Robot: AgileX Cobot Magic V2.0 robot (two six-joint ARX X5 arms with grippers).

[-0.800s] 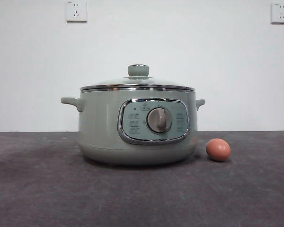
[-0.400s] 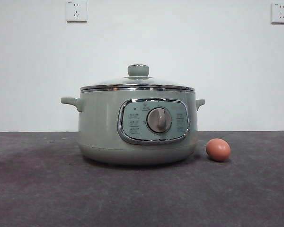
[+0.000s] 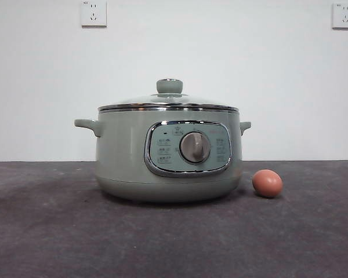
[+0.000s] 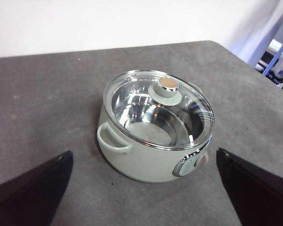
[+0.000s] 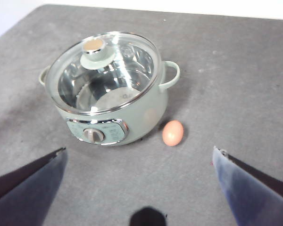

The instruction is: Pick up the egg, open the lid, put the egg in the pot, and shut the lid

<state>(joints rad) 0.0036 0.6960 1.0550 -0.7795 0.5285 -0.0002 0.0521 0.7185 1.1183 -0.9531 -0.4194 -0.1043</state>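
Note:
The sage-green pot (image 3: pixel 133 156) stands in the middle of the dark table, its silver dial facing the front camera. On it rests the glass lid (image 3: pixel 169 102), shut, with a green knob on top. The reddish-brown egg (image 3: pixel 267 183) lies on the table just right of the pot's base. Both arms hang high above the table and away from these things. In the left wrist view the pot (image 4: pixel 146 162) and lid (image 4: pixel 160 108) sit far below my open left gripper (image 4: pixel 144 188). The right wrist view shows pot (image 5: pixel 146 110), lid (image 5: pixel 104 70) and egg (image 5: pixel 173 133) beyond my open right gripper (image 5: pixel 139 183).
Two wall sockets (image 3: pixel 93 13) are on the white wall behind. The table's far right edge (image 4: pixel 254 75) shows in the left wrist view, with blue-framed equipment beyond it.

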